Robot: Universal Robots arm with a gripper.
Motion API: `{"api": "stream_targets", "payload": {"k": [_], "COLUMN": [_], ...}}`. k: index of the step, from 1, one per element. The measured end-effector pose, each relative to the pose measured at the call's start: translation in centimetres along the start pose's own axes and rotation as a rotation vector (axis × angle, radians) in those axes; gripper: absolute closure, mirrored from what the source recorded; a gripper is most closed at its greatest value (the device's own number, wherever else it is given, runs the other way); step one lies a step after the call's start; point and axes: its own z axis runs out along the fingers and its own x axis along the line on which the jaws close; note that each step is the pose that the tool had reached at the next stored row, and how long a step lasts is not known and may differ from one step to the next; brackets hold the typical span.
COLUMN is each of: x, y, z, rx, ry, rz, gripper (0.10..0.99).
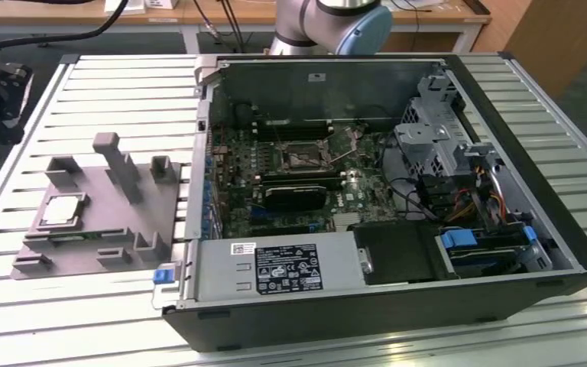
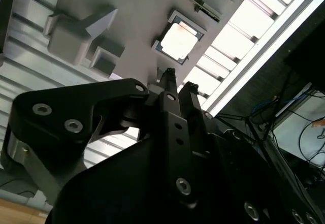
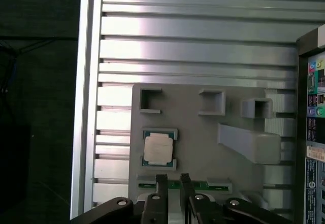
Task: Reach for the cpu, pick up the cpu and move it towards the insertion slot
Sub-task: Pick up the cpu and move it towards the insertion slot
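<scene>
Closest to the wrist cameras, the gripper (image 3: 172,182) hangs over the edge of the grey plate (image 3: 203,132). Its two black fingers (image 3: 161,186) are drawn near each other, leaving just a narrow gap. Nothing sits in that gap and the fingers touch nothing. In the second wrist view the gripper (image 2: 179,82) shows the same slim gap, with pale plate visible through it.

Just past the fingertips, in a square recess of the plate, lies the cpu (image 3: 159,149). It is flat with its silvery top up, and it is apart from the gripper. A thin green strip (image 3: 216,185) lies in the plate's edge, beside the cpu. Farther across the plate stand grey upright blocks (image 3: 251,144). The plate rests on a slatted metal table (image 3: 193,51).

Beyond the plate, on the exterior view's right of it, an open computer case (image 1: 375,313) lies on the table. The insertion slot (image 1: 302,157) is inside the case on the board, well apart from the plate. A black card (image 1: 293,197) sits just beside the slot.
</scene>
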Motion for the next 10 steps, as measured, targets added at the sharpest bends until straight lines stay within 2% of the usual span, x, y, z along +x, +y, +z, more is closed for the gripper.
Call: {"api": "stream_targets", "payload": {"k": [2,3,5,6,8,9,10], "x": [0.18,0.2,0.25,0.27,0.29,0.28,0.29], "y": [-0.01,-0.03,-0.05,-0.05,-0.08,-0.12,-0.17], "z": [0.35,0.53,0.9,1.08,1.44,1.62,1.8], "rx": [0.0,0.0,0.0,0.0,0.0,0.0,0.0], "ry": [0.0003,0.0002,0.0003,0.0002,0.0002,0.0002,0.0003], "rz": [0.0,0.0,0.0,0.0,0.0,0.0,0.0], "gripper": [0.792,0.792,0.675,0.675,0.561,0.561,0.502]}}
